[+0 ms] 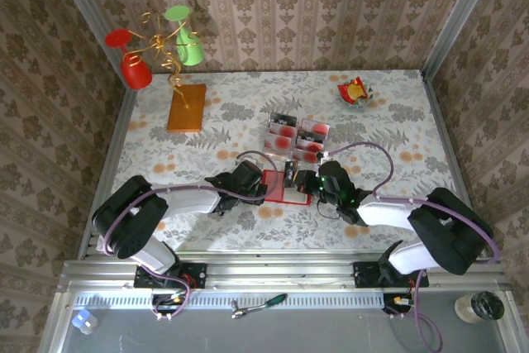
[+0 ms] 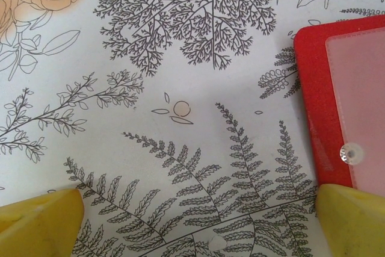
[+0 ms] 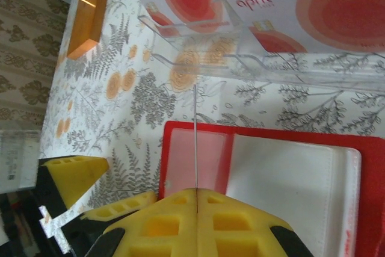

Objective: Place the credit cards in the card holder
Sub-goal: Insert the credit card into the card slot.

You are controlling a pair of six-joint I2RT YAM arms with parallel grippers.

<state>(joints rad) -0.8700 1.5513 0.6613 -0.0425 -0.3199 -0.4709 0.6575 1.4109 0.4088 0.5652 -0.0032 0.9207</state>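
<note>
Card holder (image 3: 271, 133) open, seemingly empty; right claw (image 3: 197, 200) pinches one card (image 3: 195, 136) over it, left claw (image 2: 195, 221) spread, other cards (image 3: 337, 16) in clear stand (image 3: 198, 58).

Card holder (image 2: 316, 100) half beyond left wrist view's edge
</note>
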